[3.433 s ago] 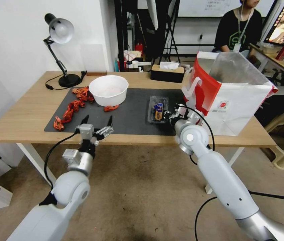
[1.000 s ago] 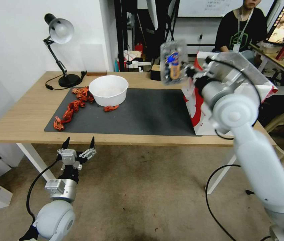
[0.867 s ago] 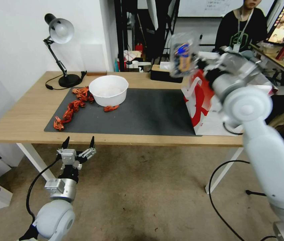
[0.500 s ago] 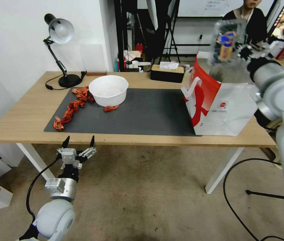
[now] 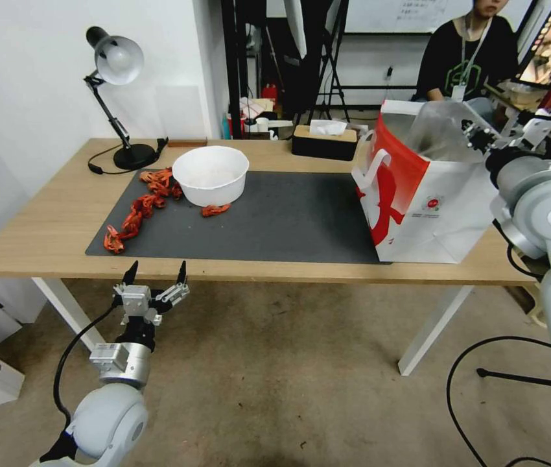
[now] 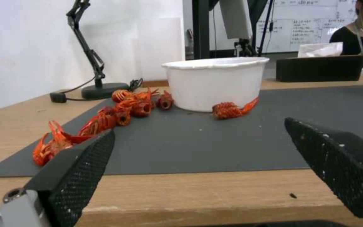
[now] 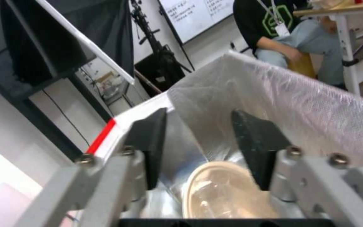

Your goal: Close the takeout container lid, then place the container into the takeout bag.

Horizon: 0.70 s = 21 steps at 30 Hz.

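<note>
Logo (image 5: 432, 203), small and red, on takeout bag (image 5: 444, 214); lettering unreadable.

White walls, a brown floor (image 5: 275, 363), and a wooden table (image 5: 48, 227) bearing a lamp (image 5: 117, 65).

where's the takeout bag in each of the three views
Head view: the takeout bag stands at the table's right end, mouth open, right gripper at its rim.
Left wrist view: not in it; the white bowl and mat are.
Right wrist view: its silvery lining lies beyond the open fingers, a red stripe on the rim.
Shared landmark: the seated person in black.
</note>
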Motion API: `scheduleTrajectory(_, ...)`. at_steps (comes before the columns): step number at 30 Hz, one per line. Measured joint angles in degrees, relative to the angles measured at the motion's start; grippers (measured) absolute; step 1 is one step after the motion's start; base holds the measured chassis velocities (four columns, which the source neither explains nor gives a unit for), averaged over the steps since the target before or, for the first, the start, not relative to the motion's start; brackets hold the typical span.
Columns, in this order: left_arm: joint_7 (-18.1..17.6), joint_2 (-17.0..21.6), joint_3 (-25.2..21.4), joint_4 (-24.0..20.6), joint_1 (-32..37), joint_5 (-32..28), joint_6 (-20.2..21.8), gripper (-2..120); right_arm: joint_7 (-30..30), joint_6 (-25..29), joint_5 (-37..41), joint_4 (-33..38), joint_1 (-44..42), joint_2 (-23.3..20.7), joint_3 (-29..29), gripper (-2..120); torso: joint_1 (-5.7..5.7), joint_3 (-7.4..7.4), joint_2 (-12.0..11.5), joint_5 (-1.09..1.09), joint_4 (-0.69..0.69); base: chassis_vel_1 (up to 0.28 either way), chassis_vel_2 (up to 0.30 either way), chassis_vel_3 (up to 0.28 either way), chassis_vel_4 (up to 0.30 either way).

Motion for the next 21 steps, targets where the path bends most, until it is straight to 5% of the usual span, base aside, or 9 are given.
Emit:
scheduleTrajectory(3, 0.0, 0.0, -0.1, 0.0, 0.1, 0.0, 0.0, 100, -3.0, 2.7, 0.2, 0.4, 0.2, -0.2, 0.2, 53, 0.00, 0.00, 0.0, 0.00, 0.00, 0.000, 0.000, 0.000, 0.000)
scheduleTrajectory(5, 0.0, 0.0, -0.3, -0.1, 0.1, 0.0, 0.0, 100, -10.4, 9.0, -0.2, 1.2, -0.1, -0.5, 0.2, 65, 0.00, 0.00, 0.0, -0.02, 0.01, 0.000, 0.000, 0.000, 0.000)
scheduleTrajectory(12, 0.0, 0.1, -0.6, -0.3, 0.5, -0.1, 0.0, 100, -26.1, 17.3, -2.7, 4.3, -3.8, -1.6, -1.9, 88, 0.00, 0.00, 0.0, -0.01, 0.01, 0.000, 0.000, 0.000, 0.000)
scheduleTrajectory(13, 0.0, 0.0, -0.8, -0.3, 0.6, -0.1, -0.1, 100, -33.7, 20.1, -8.0, 6.4, -7.9, -2.0, -4.0, 99, 0.00, -0.01, 0.0, 0.00, 0.01, 0.000, 0.000, 0.000, 0.000)
scheduleTrajectory(16, 0.0, -0.2, -0.9, -0.3, 0.7, -0.1, -0.1, 100, -38.7, 21.8, -16.9, 8.0, -12.8, -2.5, -6.2, 100, 0.00, 0.00, 0.0, 0.00, 0.00, 0.000, 0.000, 0.000, 0.000)
scheduleTrajectory(21, -0.1, -0.3, -1.0, -0.3, 0.8, -0.1, -0.1, 100, -39.8, 22.4, -29.1, 10.4, -18.2, -2.8, -8.7, 100, 0.00, -0.01, 0.0, -0.02, 0.00, 0.000, 0.000, 0.000, 0.000)
